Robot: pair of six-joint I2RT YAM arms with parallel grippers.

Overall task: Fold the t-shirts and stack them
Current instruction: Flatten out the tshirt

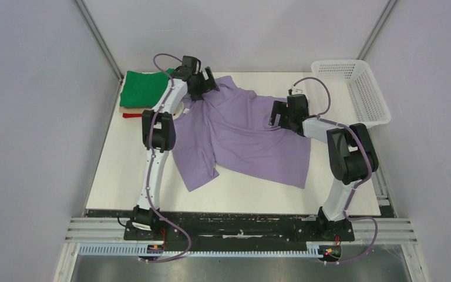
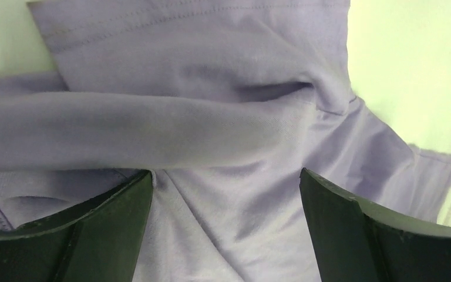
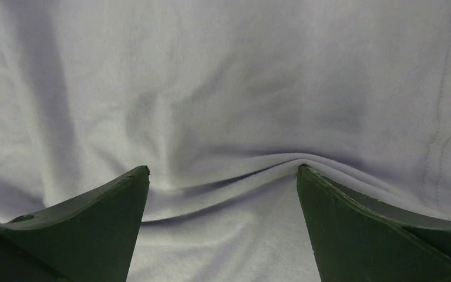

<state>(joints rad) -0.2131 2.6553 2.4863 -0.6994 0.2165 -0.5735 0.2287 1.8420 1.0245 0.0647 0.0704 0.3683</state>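
Note:
The lavender-purple t-shirt [image 1: 246,132] lies spread and rumpled across the middle of the table. My left gripper [image 1: 207,84] is at its far left part, open, jaws down on the cloth [image 2: 223,194] with a fold between them. My right gripper [image 1: 277,114] is at the shirt's right side, open, fingertips pressed into the cloth [image 3: 223,194], which ridges up between them. A stack of folded shirts sits at the far left: green [image 1: 144,88] on top, tan and red [image 1: 130,116] edges showing beneath.
A white mesh basket [image 1: 352,88] stands at the far right corner of the table. The white tabletop [image 1: 117,170] shows bare at left and along the front. Grey walls enclose both sides.

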